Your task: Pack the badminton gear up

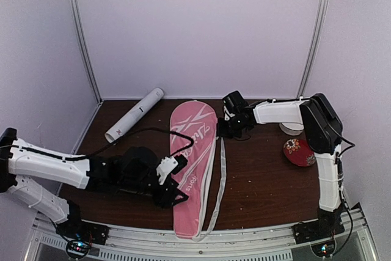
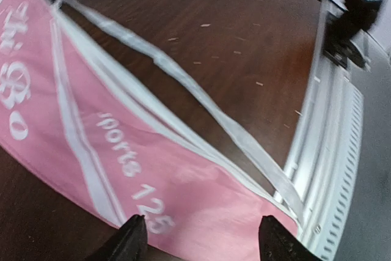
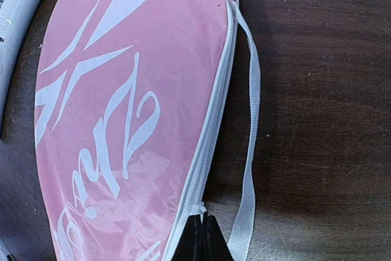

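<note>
Top view high behind, looking down over the whole table [image 1: 263, 181], both wrist views close above the cover [image 1: 197, 169], left at its narrow end, right at its head

Racquet cover [image 1: 194, 151] lies lengthwise mid-table, wide end far, narrow end at the near edge. Its strap [image 1: 222, 175] trails on the table [image 1: 263, 187] along the cover's right side. Tube [image 1: 134, 114] lies slantwise at far left, apart from the cover. Round dish [image 1: 299, 152] sits well right. Left gripper [image 1: 181, 181] at the cover's near-left edge; right gripper [image 1: 226, 129] at its far-right edge.
</note>
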